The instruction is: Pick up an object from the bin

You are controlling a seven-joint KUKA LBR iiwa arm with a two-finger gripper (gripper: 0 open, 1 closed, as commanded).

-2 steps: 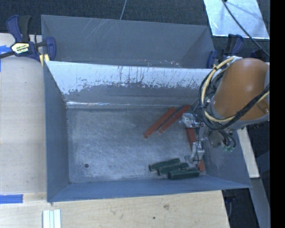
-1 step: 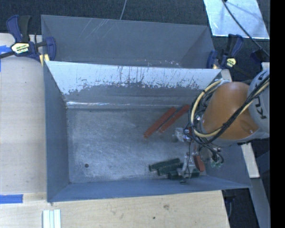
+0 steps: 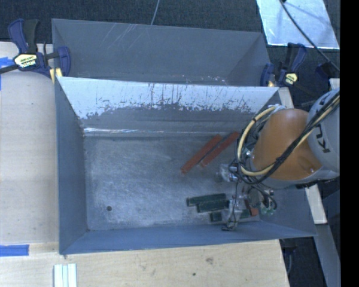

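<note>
Two slim reddish-brown sticks (image 3: 208,152) lie mid-floor in the grey metal bin (image 3: 70,160), untouched. Gripper (image 3: 232,219) sits low at front right, just beside a dark flat rectangular block (image 3: 206,203) — spread or pressed together, cannot tell; nothing lifted yet.

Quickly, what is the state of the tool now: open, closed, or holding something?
Tool: open or closed cannot be told; it is low at the near right of the bin, just right of a dark flat object.

The arm (image 3: 324,137) stood at the right, its orange-covered wrist (image 3: 285,145) tipped downward, cables (image 3: 246,137) looped round it, the gripper (image 3: 232,215) hanging low beneath.
</note>
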